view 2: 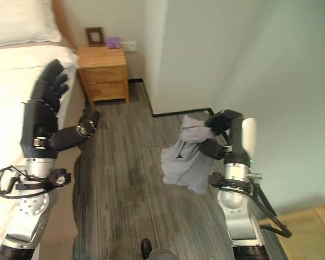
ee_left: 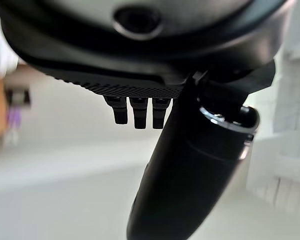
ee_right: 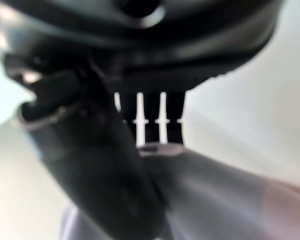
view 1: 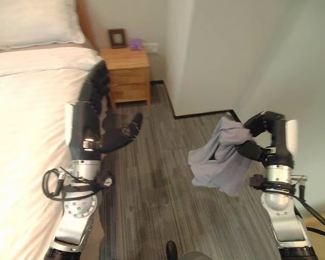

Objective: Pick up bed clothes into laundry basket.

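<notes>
Pinching a grey cloth [view 1: 221, 158] in the curled right hand [view 1: 264, 142], hanging above the carpet [view 1: 151, 200] near the wall corner [view 1: 176, 103]. Could slip from so small a pinch. Left hand [view 1: 92, 116] spread, idle, beside the bed [view 1: 21, 135]. Free floor between; nightstand [view 1: 128, 73] beyond. No basket seen.

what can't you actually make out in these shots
- Picture frame on the wooden nightstand: too small in the eye views to tell what it holds.
- Purple item beside it: too small to identify.
- Grey garment gripped by the right hand: bunched, so its type is unclear; blurred in the right wrist view.
- Bed: cut off by the left edge.
- Left hand, open: background blurred in the left wrist view.
</notes>
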You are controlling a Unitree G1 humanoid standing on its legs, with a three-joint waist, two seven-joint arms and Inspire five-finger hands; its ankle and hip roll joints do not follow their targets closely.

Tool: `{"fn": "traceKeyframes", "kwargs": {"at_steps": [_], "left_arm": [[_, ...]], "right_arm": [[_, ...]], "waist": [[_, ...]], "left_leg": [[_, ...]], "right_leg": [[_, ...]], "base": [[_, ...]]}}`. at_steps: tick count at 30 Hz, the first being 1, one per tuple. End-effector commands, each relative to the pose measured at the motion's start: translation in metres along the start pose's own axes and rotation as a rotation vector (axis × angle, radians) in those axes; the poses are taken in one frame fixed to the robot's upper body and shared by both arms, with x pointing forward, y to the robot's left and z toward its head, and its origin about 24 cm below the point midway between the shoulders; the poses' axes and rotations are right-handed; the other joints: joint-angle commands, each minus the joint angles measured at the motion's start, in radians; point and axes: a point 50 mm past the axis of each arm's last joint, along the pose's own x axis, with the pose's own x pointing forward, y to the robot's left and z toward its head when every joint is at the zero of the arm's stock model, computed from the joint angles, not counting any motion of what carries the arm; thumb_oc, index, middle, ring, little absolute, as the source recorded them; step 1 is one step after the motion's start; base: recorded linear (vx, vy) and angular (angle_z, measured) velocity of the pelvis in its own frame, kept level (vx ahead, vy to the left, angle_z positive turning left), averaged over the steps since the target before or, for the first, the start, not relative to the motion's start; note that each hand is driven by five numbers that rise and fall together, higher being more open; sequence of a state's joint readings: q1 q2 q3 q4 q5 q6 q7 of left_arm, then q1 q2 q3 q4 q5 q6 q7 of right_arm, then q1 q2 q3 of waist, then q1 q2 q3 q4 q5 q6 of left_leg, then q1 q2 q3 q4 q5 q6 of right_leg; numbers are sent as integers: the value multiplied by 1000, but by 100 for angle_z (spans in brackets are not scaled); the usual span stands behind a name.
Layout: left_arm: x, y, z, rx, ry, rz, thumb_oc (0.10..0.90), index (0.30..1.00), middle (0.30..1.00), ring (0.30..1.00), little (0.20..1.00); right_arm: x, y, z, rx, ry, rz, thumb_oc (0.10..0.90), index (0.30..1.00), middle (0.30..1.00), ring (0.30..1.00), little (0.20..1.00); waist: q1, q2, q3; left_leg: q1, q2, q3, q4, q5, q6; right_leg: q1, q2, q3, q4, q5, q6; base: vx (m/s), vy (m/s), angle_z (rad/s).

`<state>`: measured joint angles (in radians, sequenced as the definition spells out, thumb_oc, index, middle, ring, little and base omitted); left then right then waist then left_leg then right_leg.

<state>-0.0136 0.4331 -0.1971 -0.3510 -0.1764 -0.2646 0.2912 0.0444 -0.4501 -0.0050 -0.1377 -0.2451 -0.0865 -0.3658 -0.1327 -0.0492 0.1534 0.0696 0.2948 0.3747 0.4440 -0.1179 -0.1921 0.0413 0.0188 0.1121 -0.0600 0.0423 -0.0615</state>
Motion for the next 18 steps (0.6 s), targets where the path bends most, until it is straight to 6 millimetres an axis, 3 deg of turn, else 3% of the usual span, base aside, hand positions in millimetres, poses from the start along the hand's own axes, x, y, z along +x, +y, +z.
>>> {"fn": "traceKeyframes", "kwargs": {"at_steps": [1,3,4,5,6,7,11,12,13,14,15,17,18], "left_arm": [[21,-5,24,-26,-193,28,800,900,900,900,900],[23,-11,18,-11,-170,20,800,900,900,900,900],[24,-11,18,-11,-171,20,800,900,900,900,900],[25,-21,13,-24,-151,-30,800,900,900,900,900],[25,-22,13,-25,-151,-32,800,900,900,900,900],[26,-33,2,-30,-93,-76,800,900,900,900,900],[35,-50,-7,14,-65,-134,800,900,900,900,900],[39,-54,-8,18,-67,-143,800,900,900,900,900],[40,-57,-9,23,-62,-161,800,900,900,900,900],[40,-56,-9,24,-63,-160,800,900,900,900,900],[40,-55,-9,24,-61,-166,800,900,900,900,900],[37,-49,-11,16,-44,-151,800,900,900,900,900],[35,-46,-12,7,-30,-144,800,900,900,900,900]], "right_arm": [[21,-42,50,-52,-342,-160,400,300,300,300,300],[21,-36,46,-57,-322,-137,400,300,300,300,300],[21,-36,46,-57,-322,-138,400,300,300,300,300],[15,-35,41,-62,-294,-128,400,300,300,300,300],[15,-35,41,-63,-292,-129,400,300,300,300,300],[3,-38,30,-112,-244,-125,400,300,300,300,300],[-3,-30,25,-106,-208,-105,400,300,300,300,300],[0,-26,27,-103,-214,-99,400,300,300,300,300],[2,-19,27,-111,-216,-77,400,300,300,300,300],[3,-18,27,-110,-216,-77,400,300,300,300,300],[4,-9,26,-119,-210,-34,400,300,300,300,300],[2,3,21,-130,-188,31,400,300,300,300,300],[1,8,18,-129,-173,62,400,300,300,300,300]], "waist": [[-24,35,-45],[3,36,-40],[5,34,-43],[3,53,-33],[10,53,-34],[-11,62,-33],[-69,58,-6],[-59,55,12],[-48,58,30],[-49,60,28],[-20,71,33],[0,73,22],[8,73,20]], "left_leg": [[-22,-12,-261,-247,218,51],[-24,-114,-457,-319,105,67],[-27,-116,-454,-321,109,68],[-36,-145,-513,-391,89,82],[-31,-144,-508,-397,91,82],[-3,-129,-453,-454,114,85],[48,-145,-353,-528,108,116],[64,-149,-302,-531,95,119],[72,-153,-261,-531,84,121],[73,-153,-262,-531,75,122],[75,-155,-197,-531,64,129],[75,-160,-142,-531,65,140],[85,-164,-118,-531,59,145]], "right_leg": [[45,-162,-128,5,-13,194],[25,-155,-31,4,-1,203],[19,-157,-28,5,0,204],[5,-140,14,21,-8,206],[2,-139,19,23,-10,206],[-18,-135,52,54,-16,214],[-100,-144,63,138,-2,256],[-145,-161,20,163,29,273],[-178,-189,-90,185,48,279],[-176,-189,-91,184,40,281],[-204,-242,-307,231,39,265],[-215,-282,-485,272,34,238],[-227,-290,-542,300,38,230]], "base": [[9,170,-109],[74,101,-128],[1,169,-123],[-37,130,-130],[3,292,-187],[65,253,-201],[-54,200,-92],[-229,135,-108],[-157,98,-137],[-169,119,-148],[-108,97,-111],[-70,87,-96],[44,56,-74]]}}
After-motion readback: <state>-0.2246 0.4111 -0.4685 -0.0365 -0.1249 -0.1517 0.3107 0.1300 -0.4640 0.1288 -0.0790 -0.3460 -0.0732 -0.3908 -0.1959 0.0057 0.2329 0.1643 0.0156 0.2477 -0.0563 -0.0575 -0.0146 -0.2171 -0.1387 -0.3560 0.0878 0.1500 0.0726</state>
